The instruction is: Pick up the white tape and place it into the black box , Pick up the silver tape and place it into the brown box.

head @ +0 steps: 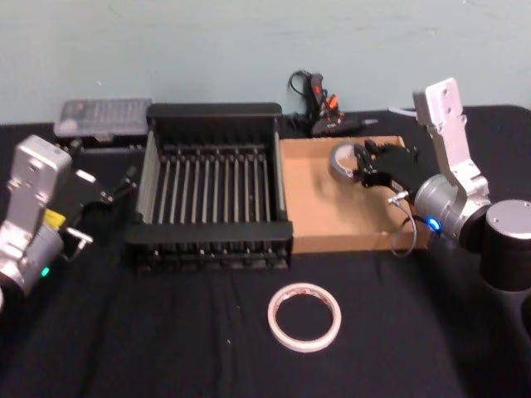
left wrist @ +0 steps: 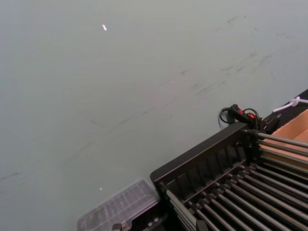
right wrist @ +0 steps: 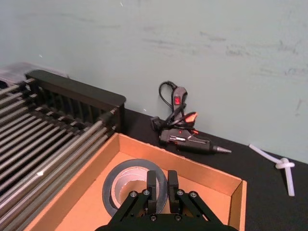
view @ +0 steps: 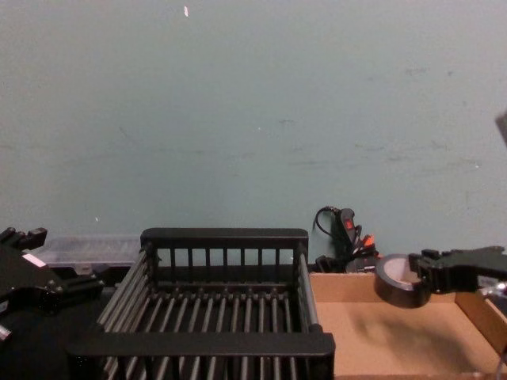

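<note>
Right pincer (head: 362, 165) sits upper right of centre in head view, over the brown box (head: 315, 207), clenched on the silver tape (head: 341, 159). Right wrist view: fingers (right wrist: 152, 187) pinch the roll's rim (right wrist: 130, 180), one inside the core, one outside. Chest view, right edge: silver tape (view: 394, 282) hangs tilted, clear above the brown box floor (view: 380, 336), pincer (view: 424, 273) coming in from the right.

White tape (head: 304, 317) lies flat on the black surface (head: 166, 340), lower centre of head view, well apart from both boxes, nothing touching it.

Black box (head: 211, 195) centre frame, touching the brown box on its left side; bars bare inside. Same crate in left wrist view (left wrist: 231, 183).

Left pincer (head: 112, 191) at left edge of head view, beside the black box, not holding anything; fingers look spread apart, released.

Glue gun (head: 319, 108) behind the boxes by the wall; clear plastic case (head: 104, 116) upper left.
</note>
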